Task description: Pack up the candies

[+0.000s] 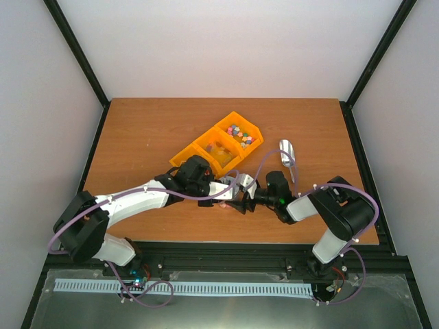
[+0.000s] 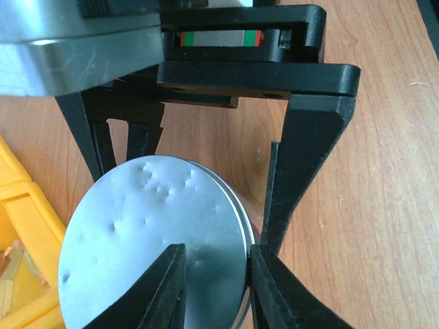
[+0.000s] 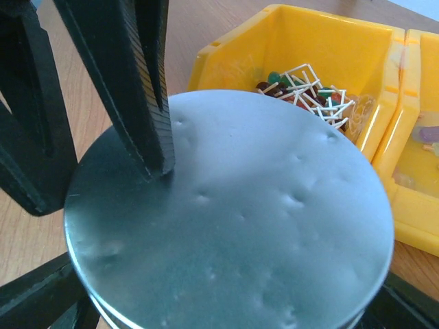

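**Both arms meet on one lid, just in front of the bin**

The left gripper (image 2: 218, 252) pinches the rim of the dented silver lid (image 3: 233, 212), with one finger on top and one outside the edge. The right gripper (image 1: 245, 200) stands wide on either side of the lid; whether it presses I cannot tell. The candies (image 1: 240, 132) lie in every compartment of the yellow bin (image 1: 184, 152), just behind the grippers. A metal scoop (image 1: 287, 152) lies right of the bin. Bare table (image 1: 137, 137) spreads left and far — its near edge is close.
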Available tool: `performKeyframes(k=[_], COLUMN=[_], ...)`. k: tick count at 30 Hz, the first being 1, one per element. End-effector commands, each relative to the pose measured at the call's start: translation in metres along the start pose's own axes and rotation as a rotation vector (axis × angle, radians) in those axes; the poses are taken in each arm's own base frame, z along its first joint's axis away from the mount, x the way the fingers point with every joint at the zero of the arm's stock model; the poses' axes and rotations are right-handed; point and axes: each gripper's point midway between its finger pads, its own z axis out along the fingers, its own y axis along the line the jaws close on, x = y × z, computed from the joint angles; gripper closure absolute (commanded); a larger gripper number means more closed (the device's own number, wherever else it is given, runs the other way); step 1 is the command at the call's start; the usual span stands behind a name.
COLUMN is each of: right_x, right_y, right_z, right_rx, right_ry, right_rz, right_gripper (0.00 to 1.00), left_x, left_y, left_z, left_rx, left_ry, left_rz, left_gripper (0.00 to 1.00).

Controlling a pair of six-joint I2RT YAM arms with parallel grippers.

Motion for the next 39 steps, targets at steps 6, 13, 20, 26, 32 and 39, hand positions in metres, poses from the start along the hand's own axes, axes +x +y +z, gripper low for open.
performKeyframes(k=[6,13,20,26,32,39], right_x=[0.007,0.010,0.011,0.011,0.011,0.012], right_y=[0.015,0.019,0.018,0.011,0.010,0.010], right_z=[-0.004,-0.008,-0.009,-0.008,-0.007,-0.006], right_rx=[-0.030,-0.032,-0.009,0.032,0.054,0.063], right_ry=[0.004,0.014,0.023,0.033,0.040,0.048], right_rz=[-0.059,-0.049,-0.048,-0.042,-0.035,-0.032], right_gripper=[0.45,0.52,0.54,0.55,0.55,0.55], left_x=[0.023,0.041,0.057,0.020,0.000,-0.005], left_y=[-0.003,0.012,0.015,0.008,0.020,0.037], left_z=[-0.009,-0.014,-0.036,-0.044,-0.022,-0.003], left_rx=[-0.033,-0.076,-0.079,-0.016,-0.031,-0.056], left_ry=[0.072,0.119,0.150,0.004,-0.025,-0.025], left_rz=[0.024,-0.023,-0.088,-0.263,-0.378,-0.455], left_gripper=[0.79,0.83,0.72,0.10,0.00,0.01])
